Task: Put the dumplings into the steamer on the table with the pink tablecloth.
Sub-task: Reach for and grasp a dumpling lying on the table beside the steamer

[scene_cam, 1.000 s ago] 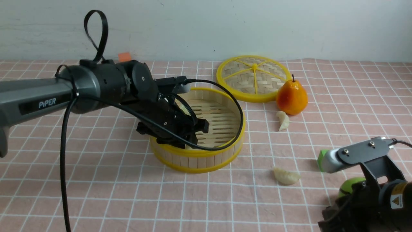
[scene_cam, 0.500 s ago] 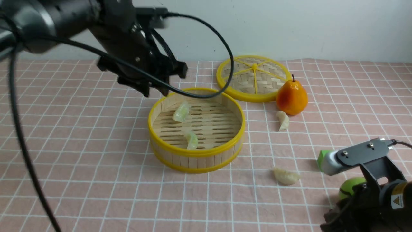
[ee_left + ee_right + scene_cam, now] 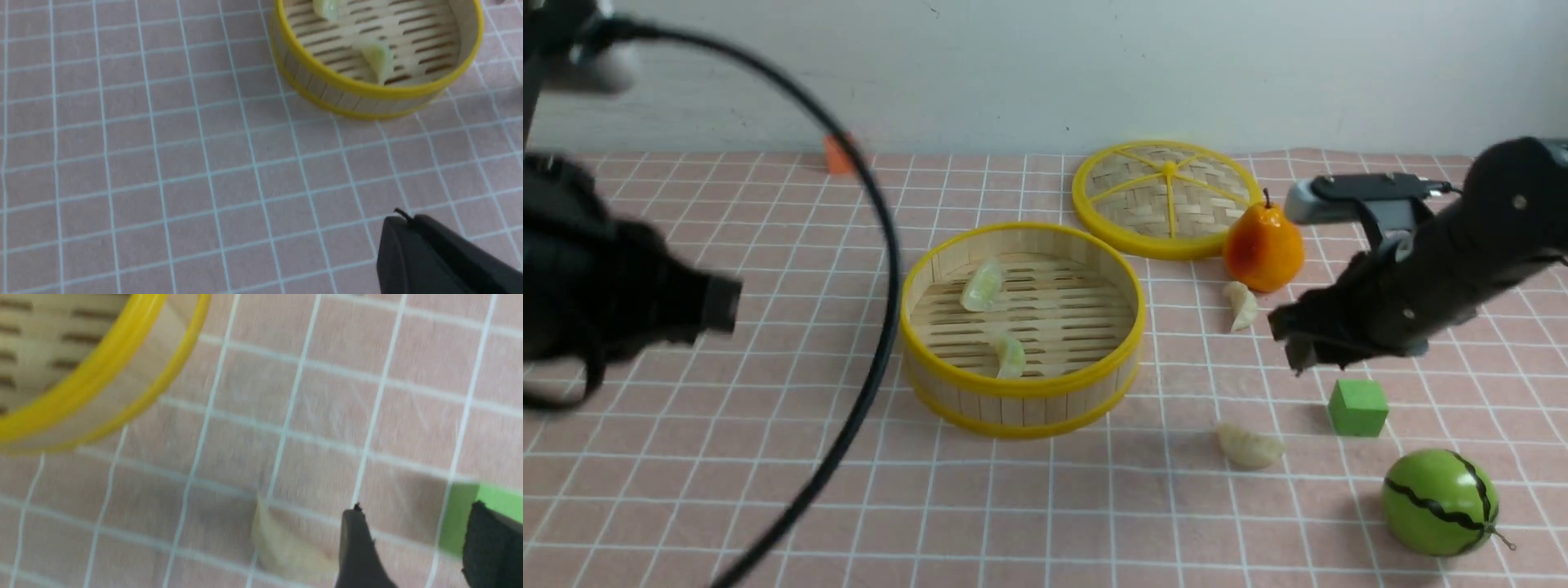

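Observation:
The steamer (image 3: 1023, 390) stands mid-table on the pink tablecloth (image 3: 768, 425). Two pale green dumplings lie on its slats, one at the back (image 3: 983, 286) and one at the front (image 3: 1011, 355). Two cream dumplings lie on the cloth to its right, one near the pear (image 3: 1242, 305) and one nearer me (image 3: 1250, 447). My left gripper (image 3: 723, 304) hangs blurred at the far left, shut and empty (image 3: 402, 218). My right gripper (image 3: 1290, 343) hovers between the cream dumplings. It is open (image 3: 416, 508), with the nearer cream dumpling (image 3: 282, 547) beside one finger.
The flat woven lid (image 3: 1168, 196) lies behind the steamer, with an orange pear (image 3: 1263, 245) at its right edge. A green cube (image 3: 1357, 406) sits under my right arm and a green striped ball (image 3: 1439, 502) sits front right. My left arm's black cable (image 3: 882, 269) arcs left of the steamer.
My left arm has lifted out of the steamer, swung far left and shut, leaving a green dumpling inside. My right arm has moved from the front right corner towards the cream dumplings and opened.

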### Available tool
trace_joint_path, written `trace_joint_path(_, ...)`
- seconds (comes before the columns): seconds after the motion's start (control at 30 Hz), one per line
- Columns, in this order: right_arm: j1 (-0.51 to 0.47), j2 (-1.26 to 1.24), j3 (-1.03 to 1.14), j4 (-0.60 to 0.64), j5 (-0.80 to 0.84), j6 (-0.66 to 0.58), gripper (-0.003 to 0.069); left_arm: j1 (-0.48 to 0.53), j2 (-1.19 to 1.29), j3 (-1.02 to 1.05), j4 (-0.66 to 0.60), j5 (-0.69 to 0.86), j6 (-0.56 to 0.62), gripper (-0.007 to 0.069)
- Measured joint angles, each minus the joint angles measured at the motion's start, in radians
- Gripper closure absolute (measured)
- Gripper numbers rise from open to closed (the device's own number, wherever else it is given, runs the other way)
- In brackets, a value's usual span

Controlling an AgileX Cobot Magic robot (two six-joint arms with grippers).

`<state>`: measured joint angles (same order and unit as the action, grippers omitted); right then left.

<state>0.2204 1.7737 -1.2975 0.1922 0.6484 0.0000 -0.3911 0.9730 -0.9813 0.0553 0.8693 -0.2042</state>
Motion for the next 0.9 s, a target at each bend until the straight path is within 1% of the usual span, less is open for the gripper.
trace_joint_path(0.13,-0.008,0.167,-0.192,0.014,0.007,0.000,0.0271,0.000,-0.133,0.225,0.000,-0.026,0.000,0.0638)
trace_joint_path(0.23,-0.008,0.265,-0.307,0.016,0.005,0.000,0.0270,0.000,-0.190,0.311,0.002,-0.038,0.000,0.0638)
trace_joint_path(0.3,-0.008,0.330,-0.382,0.015,-0.011,0.000,0.0269,0.000,-0.229,0.377,0.005,-0.098,0.000,0.0638)
trace_joint_path(0.43,-0.008,0.433,-0.475,-0.010,-0.042,0.006,0.0274,0.000,-0.265,0.472,0.011,-0.282,0.000,0.0638)
trace_joint_path(0.5,-0.008,0.459,-0.490,-0.031,-0.046,0.012,0.0280,0.000,-0.265,0.484,0.012,-0.303,0.000,0.0638)
trace_joint_path(0.53,-0.008,0.480,-0.503,-0.074,-0.048,0.020,0.0291,0.000,-0.265,0.491,0.013,-0.321,0.000,0.0638)
trace_joint_path(0.63,-0.010,0.499,-0.509,-0.117,-0.050,0.039,0.0323,0.000,-0.265,0.494,0.015,-0.334,0.000,0.0638)
trace_joint_path(0.7,-0.009,0.513,-0.509,-0.146,-0.034,0.042,0.0371,0.000,-0.265,0.494,0.016,-0.339,0.000,0.0638)
trace_joint_path(0.77,-0.009,0.513,-0.510,-0.151,-0.025,0.043,0.0438,0.000,-0.265,0.494,0.016,-0.340,0.000,0.0638)
trace_joint_path(0.8,-0.009,0.513,-0.511,-0.151,-0.022,0.043,0.0459,0.000,-0.265,0.494,0.016,-0.340,0.000,0.0638)
trace_joint_path(0.9,-0.009,0.510,-0.514,-0.152,-0.009,0.035,0.0463,0.000,-0.265,0.494,0.016,-0.340,0.000,0.0638)
